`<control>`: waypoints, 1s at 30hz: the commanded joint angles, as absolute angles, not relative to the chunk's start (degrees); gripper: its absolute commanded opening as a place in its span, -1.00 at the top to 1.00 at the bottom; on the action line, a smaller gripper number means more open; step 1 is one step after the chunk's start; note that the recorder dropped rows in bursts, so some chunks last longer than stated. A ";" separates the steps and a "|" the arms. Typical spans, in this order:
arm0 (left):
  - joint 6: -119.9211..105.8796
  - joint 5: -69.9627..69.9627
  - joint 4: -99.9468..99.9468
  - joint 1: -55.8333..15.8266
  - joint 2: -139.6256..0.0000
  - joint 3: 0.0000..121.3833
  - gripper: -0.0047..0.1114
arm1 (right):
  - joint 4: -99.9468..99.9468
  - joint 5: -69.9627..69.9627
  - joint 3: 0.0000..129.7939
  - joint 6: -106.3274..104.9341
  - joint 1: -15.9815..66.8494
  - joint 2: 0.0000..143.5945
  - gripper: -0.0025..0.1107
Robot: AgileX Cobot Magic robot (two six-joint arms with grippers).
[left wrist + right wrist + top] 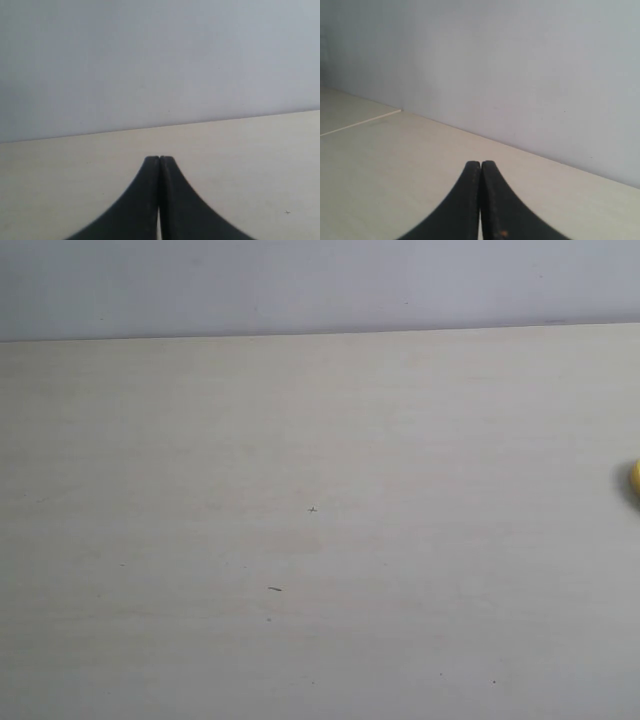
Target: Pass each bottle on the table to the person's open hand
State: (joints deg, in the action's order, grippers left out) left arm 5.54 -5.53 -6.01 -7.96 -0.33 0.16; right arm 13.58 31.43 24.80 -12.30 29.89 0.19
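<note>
The pale beige table [300,540] fills the exterior view, and neither arm shows in it. A sliver of a yellow bottle [635,478] pokes in at that view's right edge; the rest of it is cut off. The person's open hand is out of view. My left gripper [159,159] is shut, its black fingertips pressed together with nothing between them, above the table [60,190]. My right gripper [480,163] is likewise shut on nothing, over the table [395,165].
A plain grey-white wall [300,285] rises behind the table's far edge. In the right wrist view a seam or edge line [360,124] crosses the tabletop near the wall. A few tiny dark specks [275,588] lie on the table.
</note>
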 commanded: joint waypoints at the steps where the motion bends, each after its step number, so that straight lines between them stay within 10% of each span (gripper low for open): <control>1: 6.62 -4.58 -5.33 -6.09 0.00 0.00 0.92 | 13.56 30.65 24.37 -12.26 29.94 0.00 0.96; 30: 7.68 -4.58 -5.33 -5.18 0.00 0.00 0.92 | 13.56 30.51 24.37 -12.26 29.94 0.00 0.96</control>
